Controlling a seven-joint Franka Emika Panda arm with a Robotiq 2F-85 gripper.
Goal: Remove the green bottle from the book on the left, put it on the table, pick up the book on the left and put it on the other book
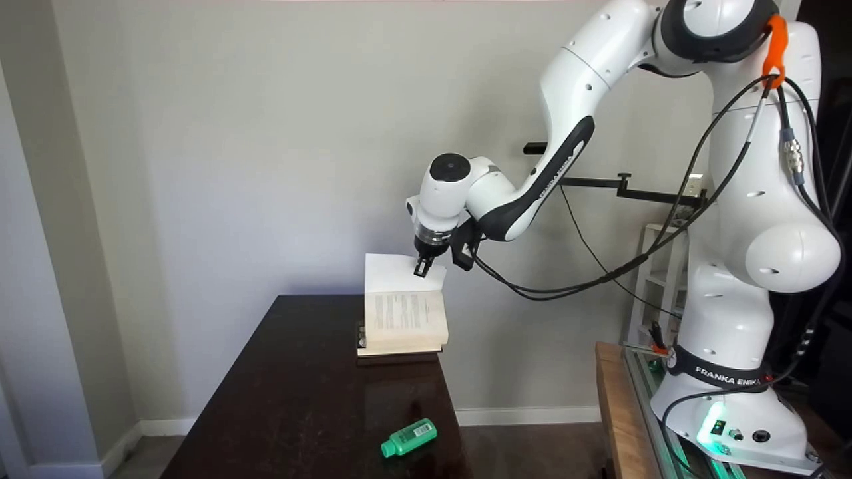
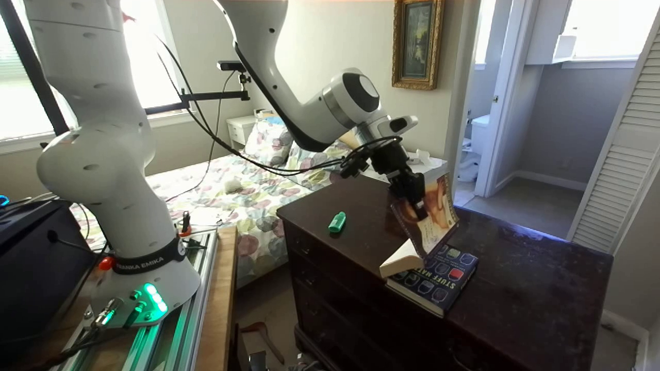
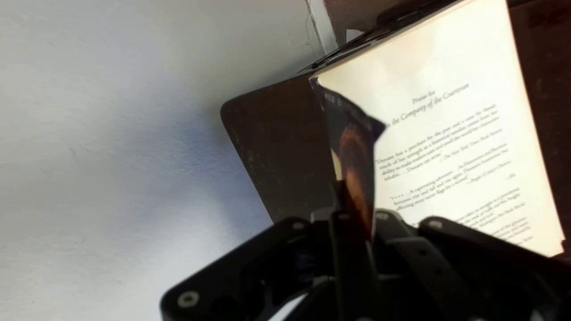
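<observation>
So I've got my black two-finger gripper (image 3: 362,218) on the thin, picture-printed cover (image 2: 438,206) of a cream-paged paperback book (image 1: 405,319), jaws pinching it from both sides. It's tilted up in my grip, top curling over in the wrist view, with a printed page (image 3: 450,147) right beside it that starts "Praise for". Below the cover there's the thick block of pages (image 2: 403,259), over a dark blue hardcover book (image 2: 438,283) with "STUFF MAT" showing on the front. Can't really tell if the pages rest flat on the hardcover or tip up a bit, the angle's kinda rough.

Green bottle (image 1: 409,438) with a white label is on its side in both exterior views, lying on the dark brown wooden dresser (image 2: 515,288), well apart from both books and near the edge that faces my green-lit white base (image 1: 752,416). There's also a bed (image 2: 252,206) with leafy, multicoloured bedding and a gold-framed painting (image 2: 417,44) up on the wall (image 2: 335,41) in an exterior view.
</observation>
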